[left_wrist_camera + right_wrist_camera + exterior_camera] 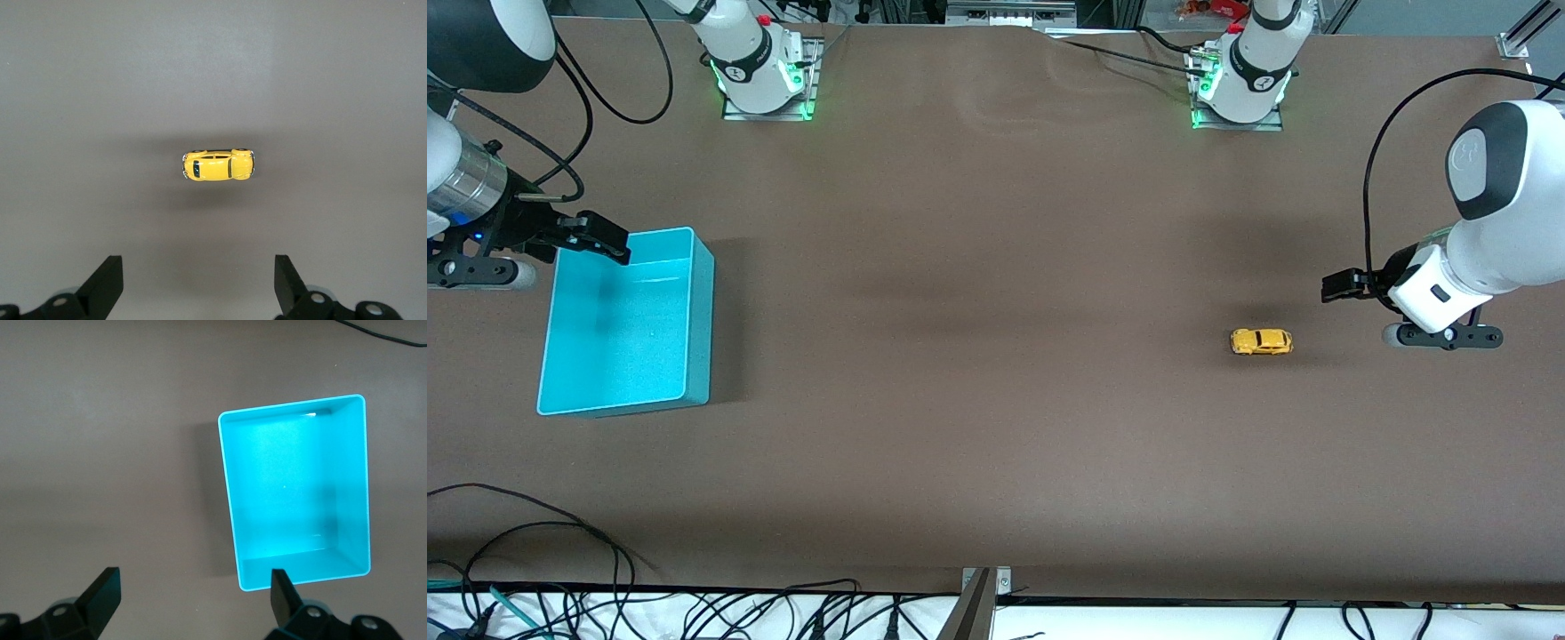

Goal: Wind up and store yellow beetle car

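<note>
Risk for you: both wide-open, empty tools, left tool [1334, 289] near the yellow beetle car [1261, 341] and right tool [609, 242] over the teal bin [698, 311], may nudge that tiny car off across the surface [996, 400] on a misaligned descent.

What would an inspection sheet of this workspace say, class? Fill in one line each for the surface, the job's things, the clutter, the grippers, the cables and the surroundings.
Surface: brown matte table, slightly rippled near the arm bases.
Job's things: tiny yellow beetle-shaped toy car on its wheels toward the left arm's end; open teal plastic bin toward the right arm's end, nothing in it.
Clutter: nothing seen.
Grippers: left gripper open, up beside the car, holding nothing; right gripper open over the bin's edge, holding nothing.
Cables: black cables loop along both arms; a tangle lies along the table edge nearest the camera.
Surroundings: metal framing along the base side.
</note>
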Action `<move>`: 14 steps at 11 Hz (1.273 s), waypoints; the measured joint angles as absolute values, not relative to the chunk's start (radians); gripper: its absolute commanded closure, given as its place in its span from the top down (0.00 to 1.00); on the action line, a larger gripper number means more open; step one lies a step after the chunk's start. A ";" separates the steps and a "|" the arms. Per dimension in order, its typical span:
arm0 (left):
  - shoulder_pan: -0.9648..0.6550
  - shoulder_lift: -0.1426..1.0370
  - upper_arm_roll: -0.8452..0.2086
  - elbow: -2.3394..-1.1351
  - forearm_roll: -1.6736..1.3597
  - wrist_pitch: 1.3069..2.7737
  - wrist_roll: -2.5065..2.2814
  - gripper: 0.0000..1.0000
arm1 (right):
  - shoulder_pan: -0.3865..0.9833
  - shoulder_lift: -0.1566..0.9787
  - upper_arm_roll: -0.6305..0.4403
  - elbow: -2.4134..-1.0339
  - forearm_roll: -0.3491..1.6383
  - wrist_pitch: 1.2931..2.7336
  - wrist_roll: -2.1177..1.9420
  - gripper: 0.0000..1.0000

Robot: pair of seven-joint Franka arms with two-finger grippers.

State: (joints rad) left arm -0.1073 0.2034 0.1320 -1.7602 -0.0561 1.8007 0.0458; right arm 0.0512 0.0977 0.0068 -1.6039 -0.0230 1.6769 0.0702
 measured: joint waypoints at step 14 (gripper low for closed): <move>-0.105 0.221 0.135 -1.762 -0.056 1.800 -0.160 1.00 | 0.051 0.098 0.005 -1.604 -0.023 1.677 0.070 1.00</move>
